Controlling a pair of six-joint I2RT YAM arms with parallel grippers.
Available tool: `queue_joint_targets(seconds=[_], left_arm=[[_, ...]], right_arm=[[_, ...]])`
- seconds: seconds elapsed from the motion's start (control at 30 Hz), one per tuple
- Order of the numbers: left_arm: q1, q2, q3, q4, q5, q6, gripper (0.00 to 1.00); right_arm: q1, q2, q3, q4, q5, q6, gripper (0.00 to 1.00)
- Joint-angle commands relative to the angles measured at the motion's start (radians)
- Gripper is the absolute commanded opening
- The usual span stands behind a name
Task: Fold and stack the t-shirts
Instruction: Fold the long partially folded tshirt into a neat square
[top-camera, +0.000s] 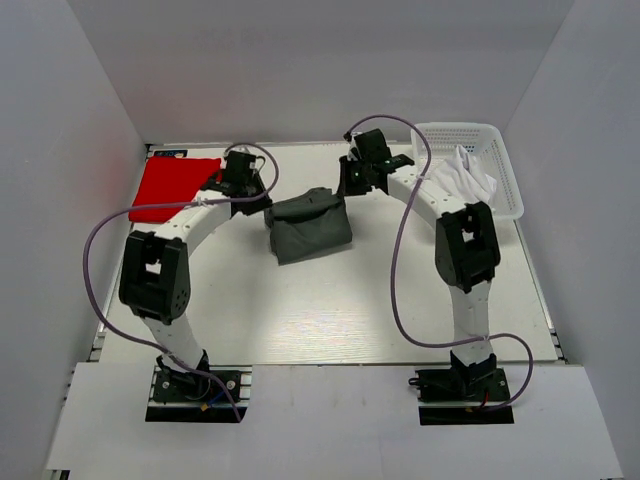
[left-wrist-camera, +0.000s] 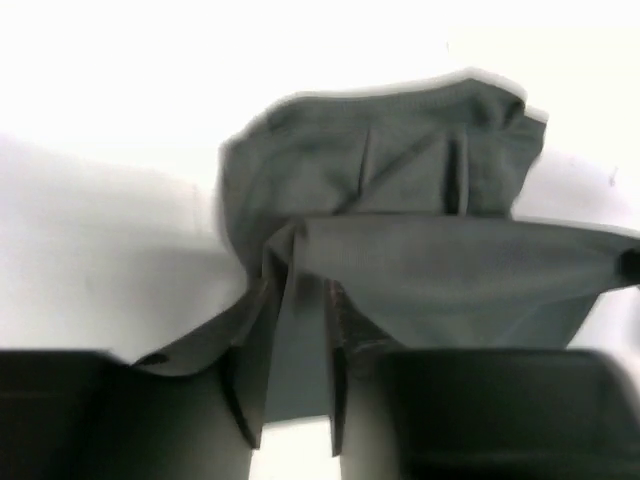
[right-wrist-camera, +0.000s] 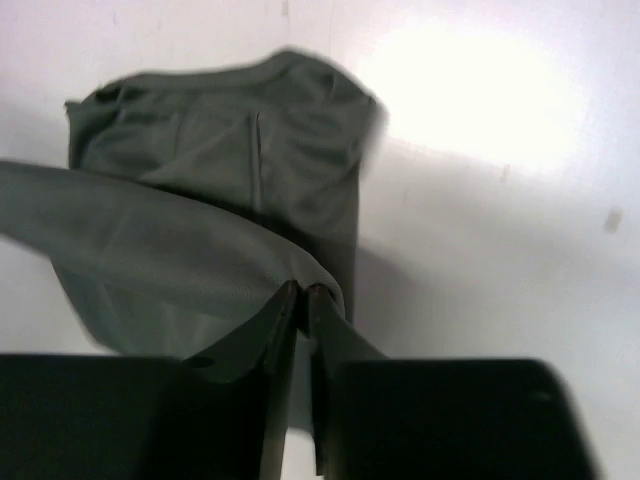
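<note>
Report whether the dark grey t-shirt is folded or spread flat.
Partly folded: the dark grey t-shirt lies bunched in layers, one edge lifted over it, pinched by the left gripper and right gripper.

1. The dark grey soft cloth t-shirt (top-camera: 308, 228) is one even grey, with no print.
2. The bright red soft cloth t-shirt (top-camera: 172, 186) is plain as well.
3. The crumpled white cloth t-shirt (top-camera: 462, 178) matches the white plastic lattice basket (top-camera: 508, 185), whose walls are a fine grid.
4. The left robot arm (top-camera: 195, 215) and right robot arm (top-camera: 425, 200) are white with black joints and lilac cables (top-camera: 90, 260).
</note>
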Motion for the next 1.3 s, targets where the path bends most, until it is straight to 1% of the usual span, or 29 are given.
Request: queue_joint_targets(seconds=[0.0,0.03,0.07,0.1,0.13,0.17,0.23,0.27,0.3,0.33,0.37,0.4,0.43,0.47,0.5,0.57,0.63,0.7,0.73,0.77,0.9,1.0,1.03,1.1,1.13,1.17,1.2,1.23,1.27], left_arm=[[0.051,0.052,0.122,0.021,-0.066,0.024,0.4],[0.073,0.069,0.171,0.008,-0.05,0.024,0.67],[0.083,0.085,0.19,-0.002,-0.041,0.036,0.99],[0.098,0.109,0.221,-0.002,-0.041,0.036,1.0],[0.098,0.109,0.232,-0.015,-0.041,0.036,1.0],[0.109,0.119,0.232,-0.015,-0.021,0.036,1.0],[0.109,0.102,0.212,0.003,0.057,0.049,1.0],[0.109,0.09,0.187,0.052,0.089,0.059,1.0],[0.109,0.079,0.131,0.076,0.15,0.07,1.0],[0.088,0.07,0.105,0.101,0.187,0.079,1.0],[0.088,0.056,0.06,0.119,0.222,0.079,1.0],[0.077,0.056,0.042,0.159,0.302,0.079,1.0],[0.068,0.056,0.022,0.184,0.356,0.079,1.0],[0.068,0.056,-0.021,0.216,0.449,0.067,1.0],[0.068,0.056,-0.034,0.274,0.48,0.049,1.0],[0.043,0.065,-0.054,0.302,0.511,0.026,1.0],[0.028,0.085,-0.064,0.328,0.523,0.012,1.0],[0.014,0.094,-0.078,0.337,0.542,0.003,1.0],[0.002,0.105,-0.089,0.337,0.542,0.003,1.0],[0.002,0.105,-0.104,0.337,0.533,0.003,1.0],[-0.02,0.148,-0.158,0.316,0.533,0.003,1.0],[-0.043,0.137,-0.225,0.261,0.542,0.013,1.0],[-0.043,0.117,-0.282,0.261,0.569,0.027,1.0],[-0.073,0.058,-0.349,0.27,0.56,0.017,1.0],[-0.083,-0.014,-0.398,0.27,0.55,0.016,1.0],[-0.093,-0.054,-0.417,0.243,0.528,0.006,1.0],[-0.115,-0.094,-0.432,0.224,0.511,0.006,1.0],[-0.126,-0.136,-0.463,0.204,0.472,0.006,1.0],[-0.126,-0.227,-0.475,0.161,0.453,0.006,1.0]], right_arm=[[-0.034,0.08,0.097,0.227,-0.049,-0.088,0.18],[-0.037,0.11,0.112,0.268,-0.096,-0.091,0.35],[-0.042,0.136,0.148,0.321,-0.095,-0.091,0.6],[-0.041,0.152,0.162,0.335,-0.086,-0.102,0.75],[-0.041,0.152,0.159,0.357,-0.065,-0.095,0.81],[-0.041,0.141,0.148,0.372,-0.045,-0.092,0.9],[-0.036,0.115,0.119,0.369,-0.034,-0.101,0.9],[-0.033,0.101,0.097,0.375,-0.026,-0.105,0.9],[-0.034,0.036,-0.009,0.397,-0.034,-0.095,0.9],[-0.033,0.016,-0.048,0.424,-0.075,-0.079,0.9],[-0.031,-0.029,-0.129,0.437,-0.1,-0.075,0.9],[-0.031,-0.069,-0.207,0.488,-0.124,-0.058,0.9],[-0.03,-0.098,-0.241,0.498,-0.17,-0.052,0.9],[-0.024,-0.11,-0.293,0.504,-0.184,-0.049,0.9],[-0.022,-0.129,-0.339,0.526,-0.195,-0.039,0.9],[-0.016,-0.144,-0.397,0.543,-0.241,0.011,0.9],[-0.013,-0.149,-0.468,0.589,-0.279,0.062,0.9],[-0.015,-0.153,-0.502,0.636,-0.324,0.095,0.9],[-0.013,-0.153,-0.551,0.645,-0.347,0.111,0.9],[-0.007,-0.15,-0.565,0.662,-0.356,0.126,0.9],[0.002,-0.158,-0.647,0.688,-0.351,0.145,0.9],[0.008,-0.202,-0.729,0.708,-0.348,0.151,0.9],[0.018,-0.233,-0.777,0.704,-0.353,0.151,0.9],[0.037,-0.261,-0.815,0.693,-0.38,0.157,0.9],[0.048,-0.299,-0.858,0.691,-0.379,0.157,0.9],[0.054,-0.317,-0.884,0.672,-0.374,0.162,0.9],[0.074,-0.386,-0.925,0.661,-0.353,0.165,0.9],[0.082,-0.412,-0.97,0.644,-0.339,0.165,0.9],[0.097,-0.467,-1.007,0.577,-0.332,0.165,0.9]])
